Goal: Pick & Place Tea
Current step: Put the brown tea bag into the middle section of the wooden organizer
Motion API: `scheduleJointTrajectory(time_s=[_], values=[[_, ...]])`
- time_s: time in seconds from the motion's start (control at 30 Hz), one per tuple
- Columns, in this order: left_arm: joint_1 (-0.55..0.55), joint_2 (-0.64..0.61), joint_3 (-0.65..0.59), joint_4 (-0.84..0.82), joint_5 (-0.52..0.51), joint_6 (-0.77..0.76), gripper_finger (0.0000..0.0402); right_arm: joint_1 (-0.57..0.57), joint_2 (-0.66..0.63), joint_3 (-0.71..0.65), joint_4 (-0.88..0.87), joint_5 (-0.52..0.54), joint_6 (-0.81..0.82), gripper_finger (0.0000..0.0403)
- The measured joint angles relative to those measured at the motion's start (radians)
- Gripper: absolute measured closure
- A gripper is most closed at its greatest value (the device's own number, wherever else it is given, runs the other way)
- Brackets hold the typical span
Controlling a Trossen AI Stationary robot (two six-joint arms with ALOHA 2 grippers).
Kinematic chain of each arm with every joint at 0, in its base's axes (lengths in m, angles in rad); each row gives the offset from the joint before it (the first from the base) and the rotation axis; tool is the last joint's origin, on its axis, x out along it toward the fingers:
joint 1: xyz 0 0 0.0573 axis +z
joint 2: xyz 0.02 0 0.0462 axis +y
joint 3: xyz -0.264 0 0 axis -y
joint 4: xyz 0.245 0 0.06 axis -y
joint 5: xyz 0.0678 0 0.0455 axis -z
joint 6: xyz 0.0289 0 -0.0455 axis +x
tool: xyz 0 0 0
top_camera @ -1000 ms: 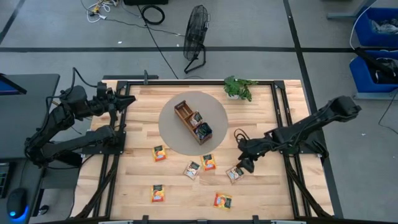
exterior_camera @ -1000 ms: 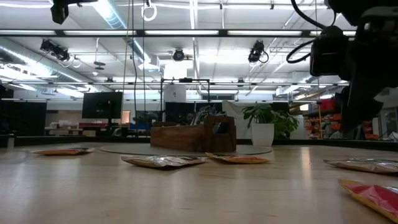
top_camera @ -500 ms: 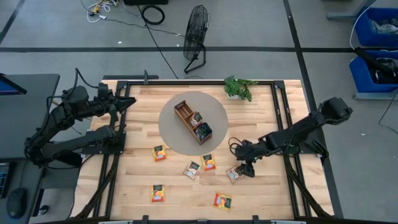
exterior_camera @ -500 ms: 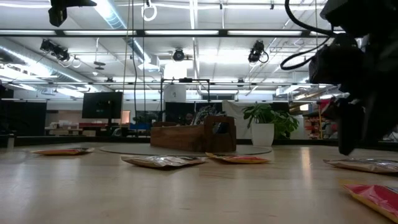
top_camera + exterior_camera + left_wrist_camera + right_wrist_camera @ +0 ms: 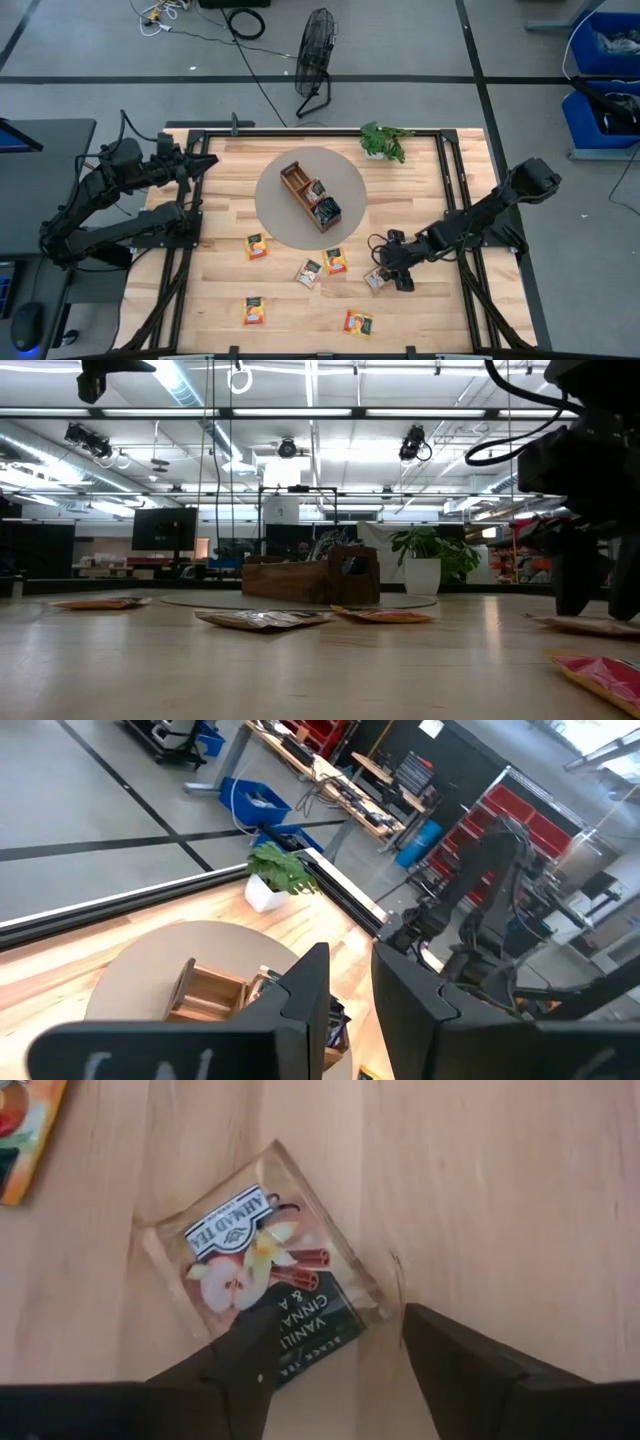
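Right gripper (image 5: 384, 277) sits directly over the pale beige square tea sachet (image 5: 265, 1275) on the bare wooden table (image 5: 440, 320), fingers spread wide and empty. In the right wrist view the sachet lies diagonal to the fingers, one corner reaching into the gap, most of it beyond the tips; one finger (image 5: 235, 1365) overlaps its dark edge. It's on the right arm's side; the left gripper (image 5: 205, 160), narrow and empty, is well apart at the far-left edge. Judgement: straight descent, maybe a slight wrist twist.

Overhead; table-level (shared tray (image 5: 310, 197)); wrists

Open right tool (image 5: 335, 1370) straddling beige tea sachet (image 5: 262, 1270)
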Motion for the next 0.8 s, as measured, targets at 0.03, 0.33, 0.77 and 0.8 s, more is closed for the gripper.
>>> scheduleJointTrajectory(time_s=[0.03,0.33,0.77,0.8], values=[[0.000,0.000,0.000,0.000,-0.004,0.000,0.0319,0.001,0.000,0.000,-0.003,0.007,-0.007,0.0185],[0.000,0.000,0.000,0.000,-0.029,-0.007,0.0319,-0.001,0.001,-0.002,-0.015,0.030,0.001,0.0299],[0.000,0.000,0.000,0.002,-0.054,-0.026,0.0319,-0.070,0.001,0.028,-0.066,-0.037,0.152,0.0400],[0.000,0.000,0.000,0.003,-0.054,-0.030,0.0319,-0.075,0.002,0.047,-0.089,-0.037,0.152,0.0400]])
